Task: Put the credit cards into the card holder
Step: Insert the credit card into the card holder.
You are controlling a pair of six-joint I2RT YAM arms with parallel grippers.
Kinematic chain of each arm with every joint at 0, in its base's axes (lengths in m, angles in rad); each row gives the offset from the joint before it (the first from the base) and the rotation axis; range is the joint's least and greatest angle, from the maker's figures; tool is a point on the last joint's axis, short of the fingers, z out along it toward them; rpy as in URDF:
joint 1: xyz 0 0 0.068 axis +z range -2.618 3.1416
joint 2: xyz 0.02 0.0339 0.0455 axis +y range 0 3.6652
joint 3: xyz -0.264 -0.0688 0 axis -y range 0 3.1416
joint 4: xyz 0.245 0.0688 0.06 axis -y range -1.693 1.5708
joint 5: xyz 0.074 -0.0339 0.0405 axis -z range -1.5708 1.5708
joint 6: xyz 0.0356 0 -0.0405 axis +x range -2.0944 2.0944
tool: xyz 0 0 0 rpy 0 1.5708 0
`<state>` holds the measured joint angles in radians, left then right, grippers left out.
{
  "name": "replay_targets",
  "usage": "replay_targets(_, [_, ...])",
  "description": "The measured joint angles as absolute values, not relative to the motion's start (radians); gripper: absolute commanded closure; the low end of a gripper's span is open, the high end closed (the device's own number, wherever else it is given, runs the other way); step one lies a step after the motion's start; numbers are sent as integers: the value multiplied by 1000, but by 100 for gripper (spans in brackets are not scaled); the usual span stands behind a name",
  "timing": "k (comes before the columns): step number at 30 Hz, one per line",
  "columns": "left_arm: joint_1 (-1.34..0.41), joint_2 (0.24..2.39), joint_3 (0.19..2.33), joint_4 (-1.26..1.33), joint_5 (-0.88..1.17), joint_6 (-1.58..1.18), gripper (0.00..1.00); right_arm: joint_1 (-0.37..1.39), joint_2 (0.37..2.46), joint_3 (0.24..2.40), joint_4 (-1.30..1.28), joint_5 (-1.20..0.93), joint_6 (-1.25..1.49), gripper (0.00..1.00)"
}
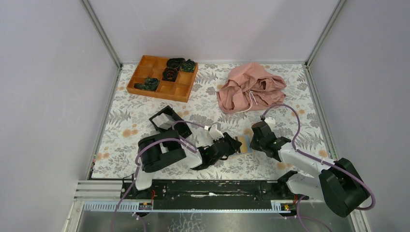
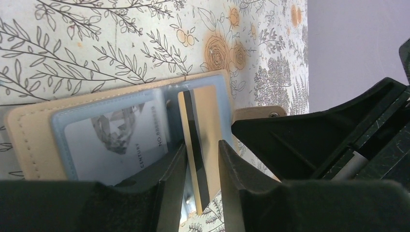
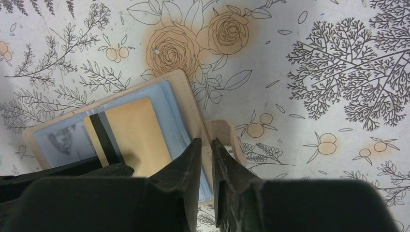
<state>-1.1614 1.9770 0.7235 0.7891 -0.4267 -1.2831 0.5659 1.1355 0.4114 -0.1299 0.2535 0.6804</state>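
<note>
The tan card holder lies open on the flowered cloth between my two grippers; it also shows in the left wrist view and the right wrist view. A light grey card sits behind its clear window. A yellowish credit card with a black stripe rests partly on the blue slots. My left gripper has its fingers narrowly apart with this card between them. My right gripper is shut on the holder's tan flap at its right edge.
A black open box stands just behind the left arm. An orange-brown compartment tray with dark coiled items is at the back left. A crumpled pink cloth lies at the back right. Walls enclose the table.
</note>
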Motion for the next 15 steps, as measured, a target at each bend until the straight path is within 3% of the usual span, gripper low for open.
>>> replay_targets(15, [-1180, 1977, 889, 520, -457, -1176, 57, 561, 1128, 406, -132, 272, 686, 80])
